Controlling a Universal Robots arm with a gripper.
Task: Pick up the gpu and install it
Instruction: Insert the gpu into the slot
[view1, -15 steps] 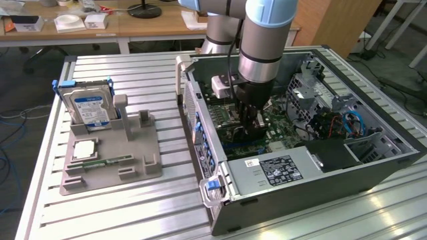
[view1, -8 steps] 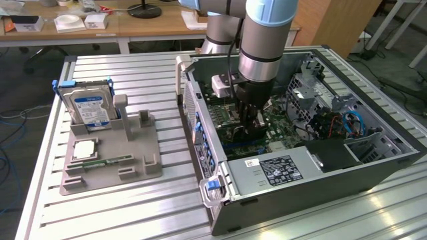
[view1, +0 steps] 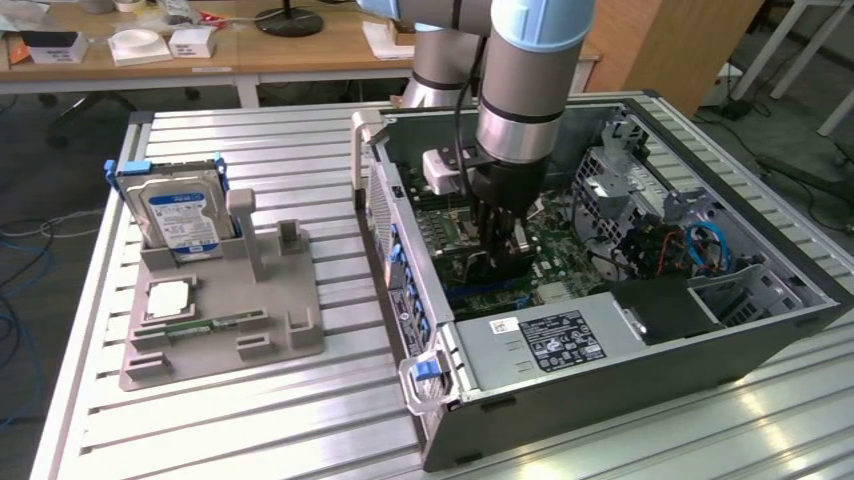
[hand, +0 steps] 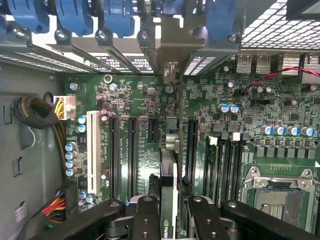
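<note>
Claw (view1: 497, 255), exterior view: black, down inside open grey metal computer case (view1: 747, 340) on slatted aluminium bench (view1: 267, 430), over green motherboard (view1: 561, 260). Silver hard drive with blue-white label (view1: 180, 215) upright in grey holder tray (view1: 214, 345), well apart toward the exterior view's left.

Wrist view: claw (hand: 171, 216) pinching thin flat dark gpu (hand: 169, 172) edge-on between black fingers (hand: 145, 220). Card runs parallel between long black expansion slots (hand: 132, 150); seated or not, cannot tell.

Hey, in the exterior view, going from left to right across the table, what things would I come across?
Hard drive → blue latch on the computer case → gripper, shut on the gpu → blue cables inside the case.
</note>
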